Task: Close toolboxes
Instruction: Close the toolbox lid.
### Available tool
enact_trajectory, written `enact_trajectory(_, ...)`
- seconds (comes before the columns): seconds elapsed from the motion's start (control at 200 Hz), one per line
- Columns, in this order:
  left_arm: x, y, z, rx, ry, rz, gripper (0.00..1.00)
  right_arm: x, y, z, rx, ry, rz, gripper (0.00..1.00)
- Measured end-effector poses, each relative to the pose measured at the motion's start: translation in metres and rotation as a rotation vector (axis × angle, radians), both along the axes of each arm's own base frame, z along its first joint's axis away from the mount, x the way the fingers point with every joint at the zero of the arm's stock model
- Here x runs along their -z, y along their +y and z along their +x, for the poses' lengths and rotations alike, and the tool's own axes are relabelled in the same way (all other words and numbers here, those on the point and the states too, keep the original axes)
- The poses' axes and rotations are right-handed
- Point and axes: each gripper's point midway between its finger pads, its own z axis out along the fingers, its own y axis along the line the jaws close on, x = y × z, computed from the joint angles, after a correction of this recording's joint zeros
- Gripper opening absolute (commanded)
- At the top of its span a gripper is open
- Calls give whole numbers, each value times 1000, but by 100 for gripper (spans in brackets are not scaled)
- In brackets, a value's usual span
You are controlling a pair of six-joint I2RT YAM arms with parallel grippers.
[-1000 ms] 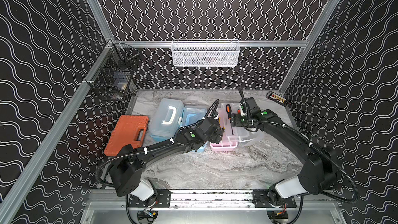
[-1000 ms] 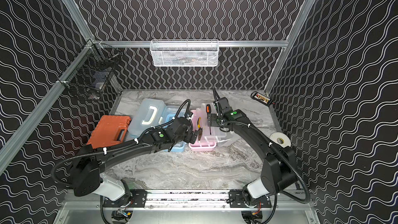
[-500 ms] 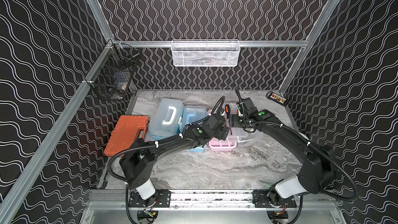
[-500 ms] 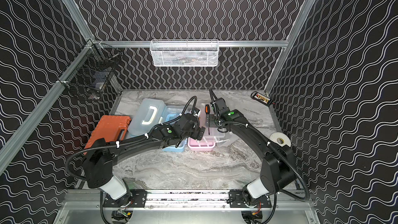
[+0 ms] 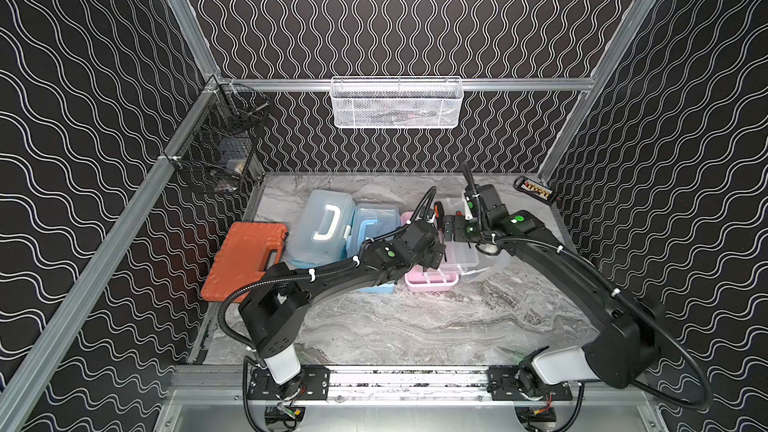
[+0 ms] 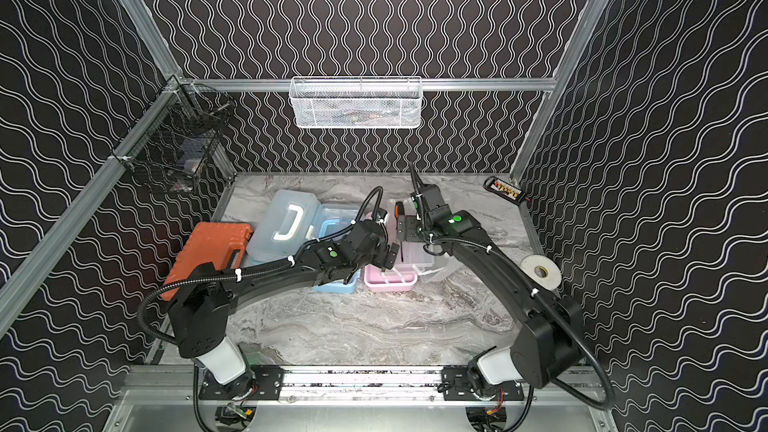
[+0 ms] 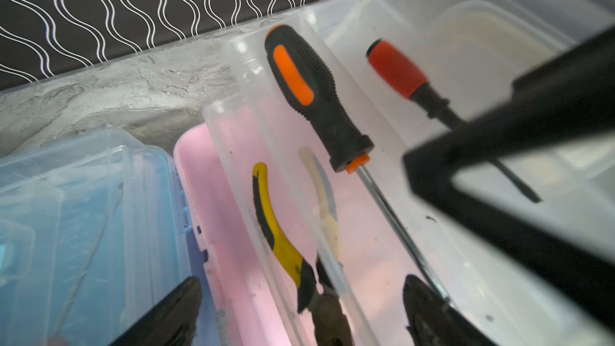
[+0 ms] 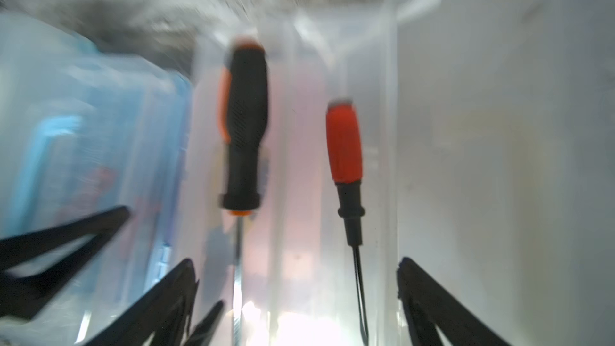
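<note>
**Setting.** Grey marble-pattern tabletop (image 5: 415,326), enclosed by black walls with white wavy lines.

**Top views.**
- Ranged along the rear of the table, from the robot's left:
  - orange hard case (image 5: 245,259);
  - large light-blue toolbox (image 5: 320,226), white loop handle, lid down;
  - smaller light-blue toolbox (image 5: 376,218), lid down as far as can be told;
  - pink toolbox (image 5: 432,282), open, its clear lid (image 5: 490,261) laid back on the table just beside the base, on the robot's right.
- Above the pink base, close together: left gripper (image 5: 436,257) and right gripper (image 5: 454,231).
- Elsewhere: white mesh basket (image 6: 355,103) on the rear rail, black wire basket (image 6: 178,151) on the side rail, tape roll (image 6: 540,271) near the right arm.

**Left wrist view.**
- Left claw spread wide, empty.
- Below it: clear insert tray (image 7: 253,61) seated in the pink base, carrying an orange-and-black screwdriver (image 7: 309,94) and a red-handled screwdriver (image 7: 396,68).
- Yellow-handled pliers (image 7: 276,228) under the tray.

**Right wrist view.**
- Blurred.
- Right claw also wide, gripping nothing.
- Both screwdrivers lengthwise beneath.

**Step in hand, as judged.** Closing the pink box, the only one seen open.

**Handling advice.**
- Clear both claws from above the tray first.
- Catch the lid's free outer edge from the right and swing it over.
- Steady the base from the left.
- Check that no handle stands proud of the tray.
- Press down at the latch side.
</note>
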Motion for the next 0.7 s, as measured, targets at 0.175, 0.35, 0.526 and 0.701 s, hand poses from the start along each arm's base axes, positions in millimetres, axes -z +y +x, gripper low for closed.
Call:
enact_trajectory(0.175,9,9,-1,-19,11,36,98,-35,-5,9,17,-102,29,99)
enact_trajectory(0.35,20,15,-6,-14,41,77,98,-35,-21,14,52,-106,20,99)
enact_trajectory(0.526,24,18,-9,-1,49,111,98,-33,-56,17,144,-108,40,99)
enact_trajectory(0.701,18,23,-13,3,52,122,98,-6,-48,14,108,-37,68,99)
